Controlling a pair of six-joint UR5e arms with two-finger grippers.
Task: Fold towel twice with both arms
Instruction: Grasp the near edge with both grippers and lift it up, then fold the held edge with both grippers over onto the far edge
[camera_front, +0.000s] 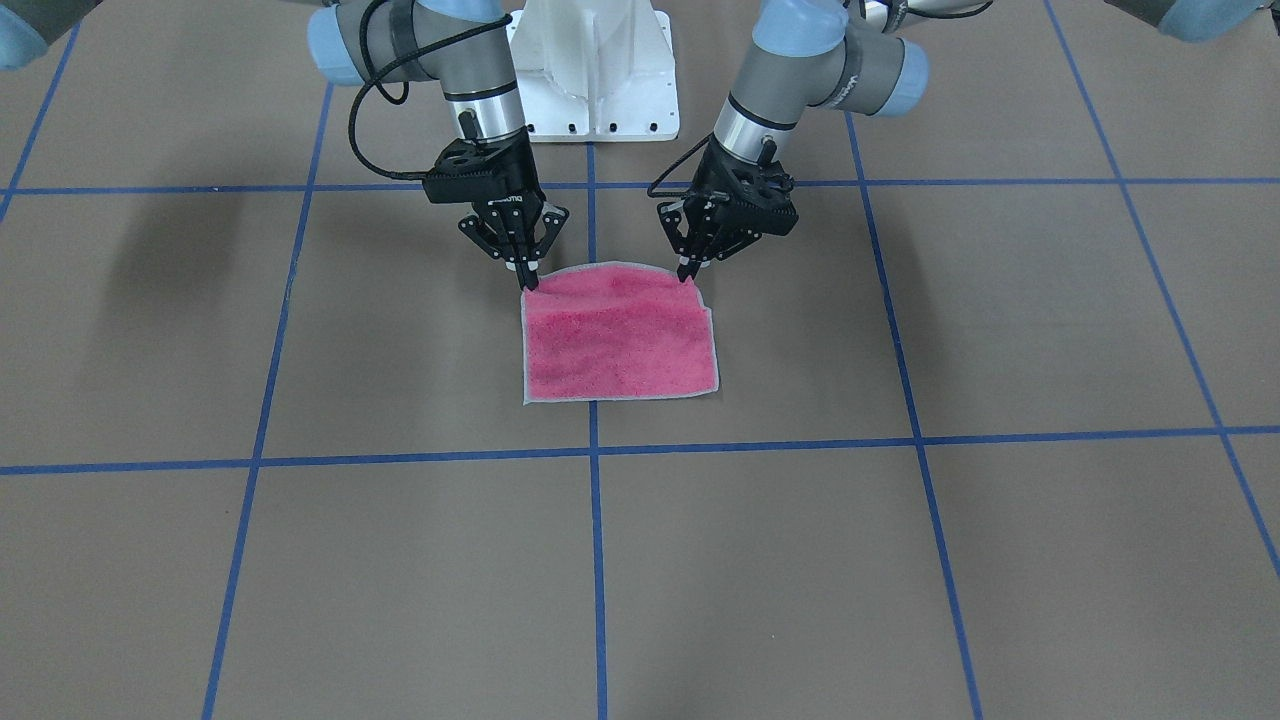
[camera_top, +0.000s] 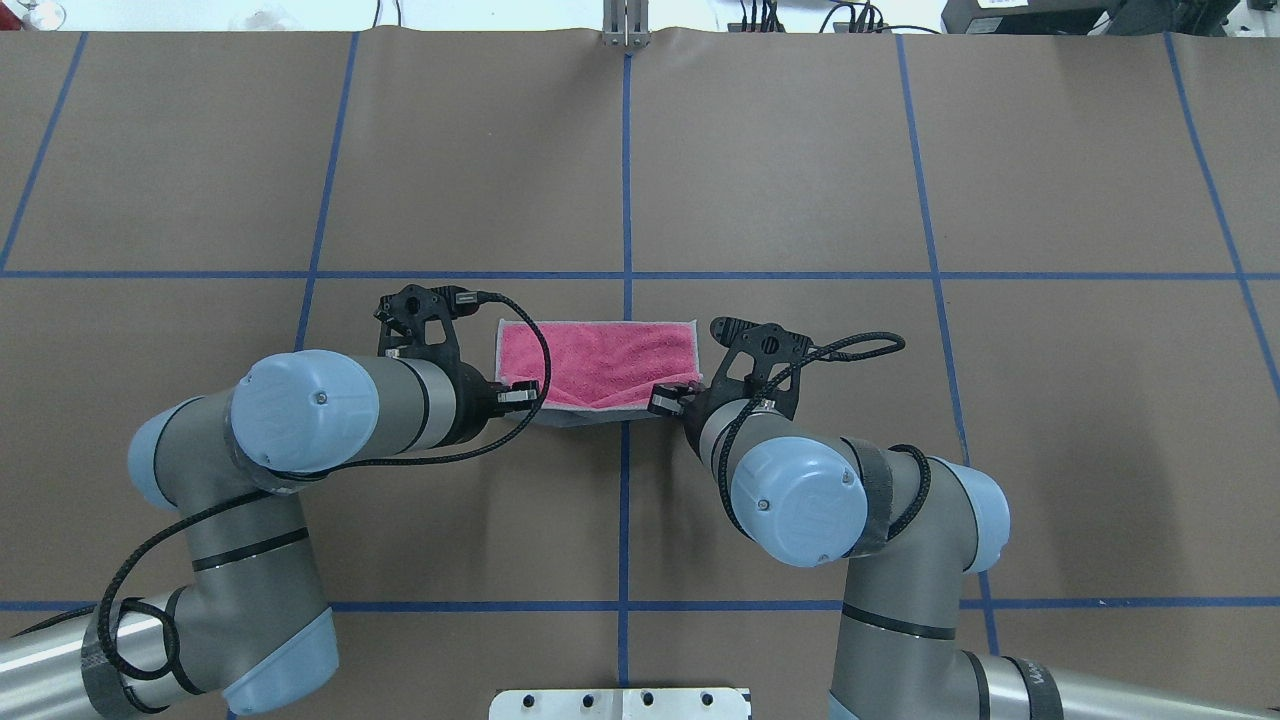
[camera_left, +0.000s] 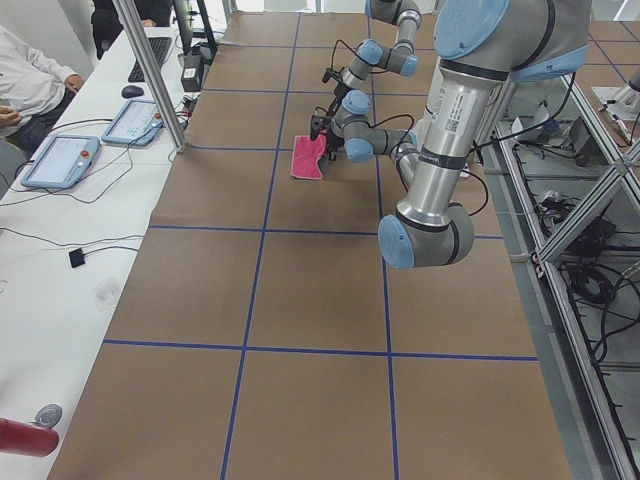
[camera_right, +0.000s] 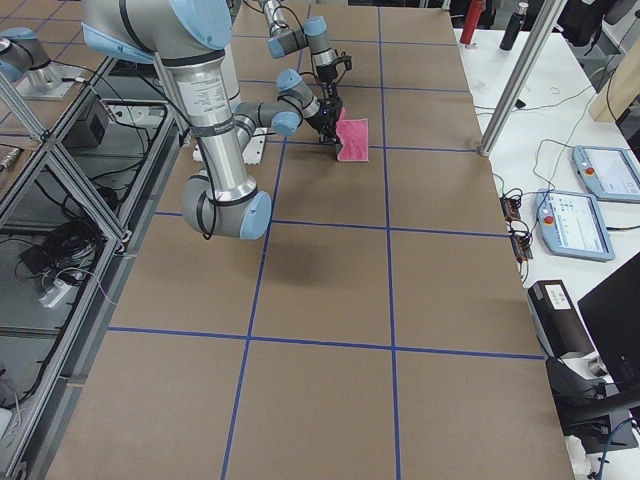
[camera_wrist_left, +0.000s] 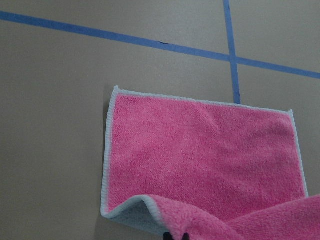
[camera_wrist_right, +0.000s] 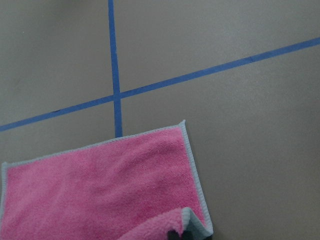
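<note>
Left gripper (camera_front: 688, 272): fingers closed, pinching near corner of small pink terry towel with light grey stitched edge (camera_front: 620, 335). Right gripper (camera_front: 528, 282): same, clamped on other near corner. 2 held corners raised slightly, curling over; grey underside visible in left wrist view. Rest of towel flat on brown paper-covered table (camera_front: 900, 560), extending straight ahead of fingertips, away from white robot base (camera_front: 595, 80). Long axis runs gripper to gripper. Judgement: corners must travel forward together to far edge; each arm equally near own corner.
</note>
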